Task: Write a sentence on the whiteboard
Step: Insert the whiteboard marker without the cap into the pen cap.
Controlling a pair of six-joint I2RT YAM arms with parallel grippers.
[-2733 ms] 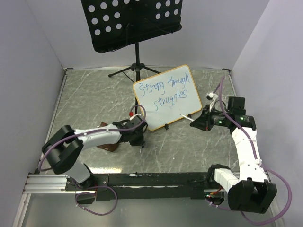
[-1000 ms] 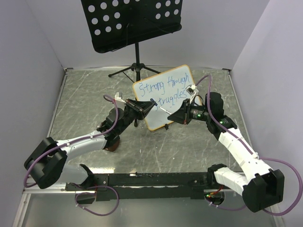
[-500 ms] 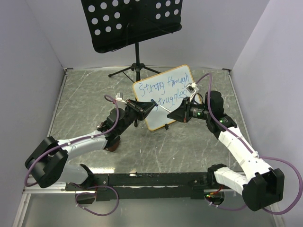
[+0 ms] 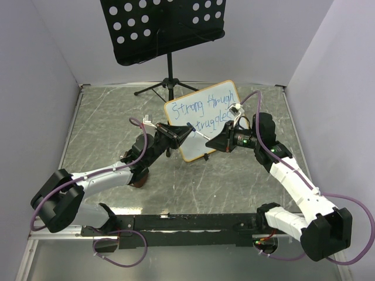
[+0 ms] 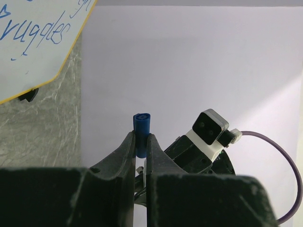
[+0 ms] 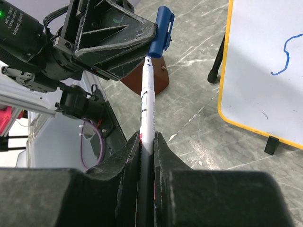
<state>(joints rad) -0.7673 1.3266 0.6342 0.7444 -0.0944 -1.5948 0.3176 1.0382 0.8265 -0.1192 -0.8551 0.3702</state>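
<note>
The whiteboard [image 4: 206, 124] stands tilted on black clip feet at mid-table, with the sentence [image 4: 205, 112] on it in blue handwriting, in two lines. In front of its lower edge the two grippers meet. My right gripper [image 6: 147, 139] is shut on a white marker [image 6: 147, 101], which points at the left gripper. My left gripper [image 5: 141, 139] is shut on the blue cap [image 5: 141, 124], and the cap [image 6: 161, 30] sits over the marker's tip. From above, the marker [image 4: 202, 134] bridges the left gripper [image 4: 187, 129] and right gripper [image 4: 214, 141].
A black perforated music stand [image 4: 161, 26] on a tripod [image 4: 169, 86] rises behind the board. A brown block [image 4: 136, 181] lies under the left forearm. Grey walls close in the table [image 4: 105, 123] on three sides. The whiteboard's corner [image 5: 42, 52] shows at the left wrist view's upper left.
Since the earliest frame both arms have lifted and come together in front of the board, marker tip to cap. Over the last second almost nothing has moved.
</note>
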